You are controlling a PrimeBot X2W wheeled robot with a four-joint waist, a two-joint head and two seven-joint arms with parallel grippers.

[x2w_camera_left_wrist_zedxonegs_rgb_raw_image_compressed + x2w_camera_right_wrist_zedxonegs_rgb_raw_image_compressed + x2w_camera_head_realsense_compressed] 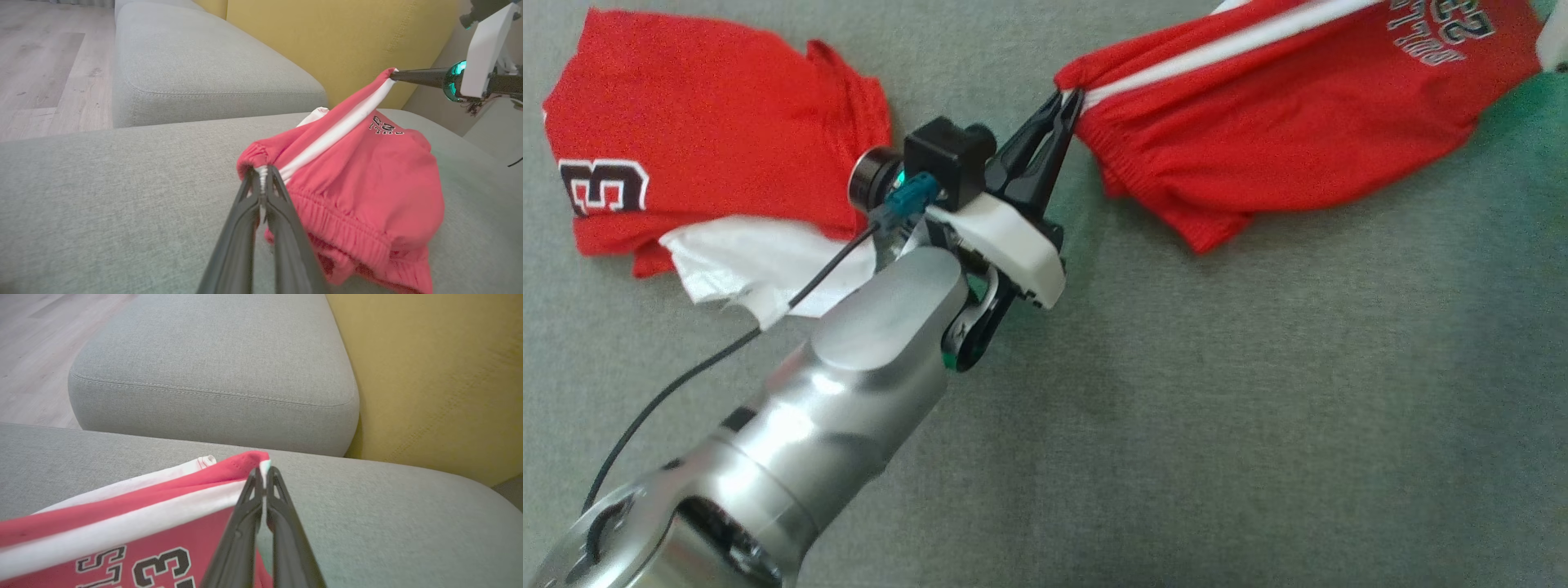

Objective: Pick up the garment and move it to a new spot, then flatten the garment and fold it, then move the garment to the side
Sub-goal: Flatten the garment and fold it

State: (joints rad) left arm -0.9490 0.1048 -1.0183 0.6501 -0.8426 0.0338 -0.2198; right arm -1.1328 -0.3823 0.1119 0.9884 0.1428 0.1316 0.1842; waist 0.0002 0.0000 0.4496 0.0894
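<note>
Shorts (1282, 139) are clamped taut by left pincer (1070, 100) and right pincer (264, 471); flattening is judged underway, lowering onto sofa (1258, 408) needed

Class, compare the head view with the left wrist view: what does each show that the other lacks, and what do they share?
Head view adds: a second red garment bearing a number, touching a white cloth. Left wrist view adds: the yellow backrest and wooden floor. Shared: the left gripper shut on a corner of the striped red garment, above the grey cushion.
</note>
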